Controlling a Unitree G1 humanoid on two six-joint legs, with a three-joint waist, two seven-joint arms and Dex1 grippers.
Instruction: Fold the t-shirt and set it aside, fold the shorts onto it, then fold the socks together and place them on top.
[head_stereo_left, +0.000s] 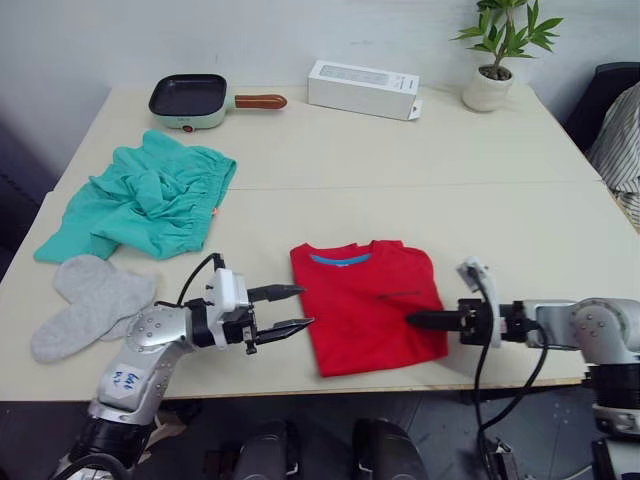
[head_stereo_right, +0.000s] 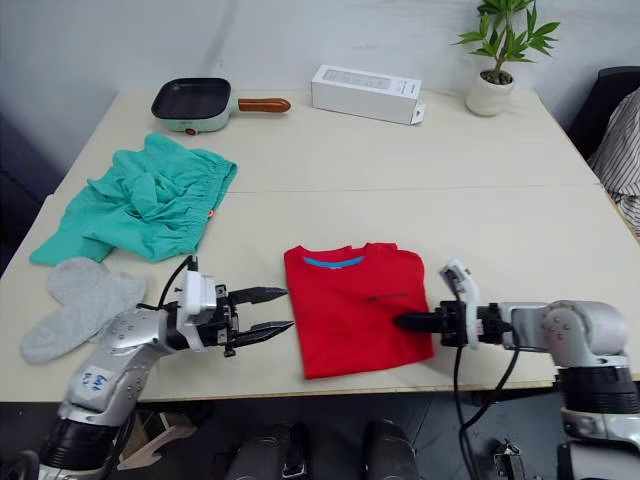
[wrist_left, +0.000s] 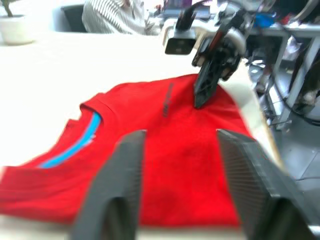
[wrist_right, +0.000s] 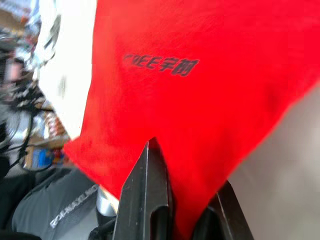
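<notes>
The red t-shirt (head_stereo_left: 365, 300) lies folded into a rectangle at the table's front middle, blue collar label facing up. My right gripper (head_stereo_left: 412, 320) is at its right edge, shut on the t-shirt, with red cloth running between the fingers (wrist_right: 150, 195) in the right wrist view. Just left of the shirt's left edge hovers my left gripper (head_stereo_left: 305, 306), open and holding nothing. The teal shorts (head_stereo_left: 145, 200) lie crumpled at the left of the table. In front of them, the grey socks (head_stereo_left: 85, 300) lie overlapping near the left front edge.
A small green pan (head_stereo_left: 190, 100) with a brown handle, a white box (head_stereo_left: 362, 88) and a potted plant (head_stereo_left: 495, 60) stand along the back. A person's striped sleeve (head_stereo_left: 620, 140) shows at the far right. The table (head_stereo_left: 400, 190) is bare behind the shirt.
</notes>
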